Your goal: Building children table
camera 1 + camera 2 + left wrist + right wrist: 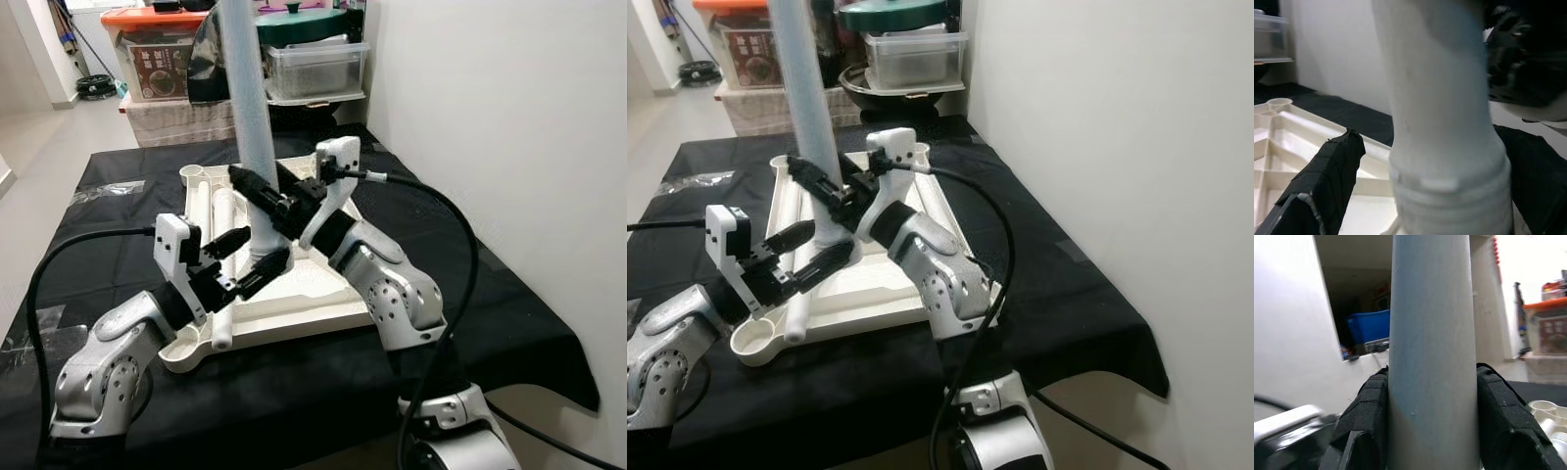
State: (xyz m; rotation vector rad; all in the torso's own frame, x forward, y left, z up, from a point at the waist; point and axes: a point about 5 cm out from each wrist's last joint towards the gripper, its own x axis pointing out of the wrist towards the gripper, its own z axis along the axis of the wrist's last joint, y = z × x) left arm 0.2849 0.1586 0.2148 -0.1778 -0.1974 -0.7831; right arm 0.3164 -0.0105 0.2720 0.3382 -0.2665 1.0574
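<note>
A white tabletop [313, 294] lies upside down on the black-covered table [108, 245]. A pale grey-blue table leg [245, 108] is held upright over its middle, its threaded base [1449, 196] in the air well above the tabletop. My right gripper [257, 191] is shut on the leg a little above the base, one pad [1364, 431] pressed on each side. My left gripper [250, 259] is lower, at the leg's base, open, with one finger [1327, 181] just apart from the leg. A second white leg [221, 294] lies along the tabletop's left side.
Round corner sockets [193, 173] show on the tabletop's left side. Storage boxes [313, 64] and an orange-lidded bin [157, 49] stand behind the table. A white wall [490, 117] runs close along the right. A black cable [441, 211] loops over my right arm.
</note>
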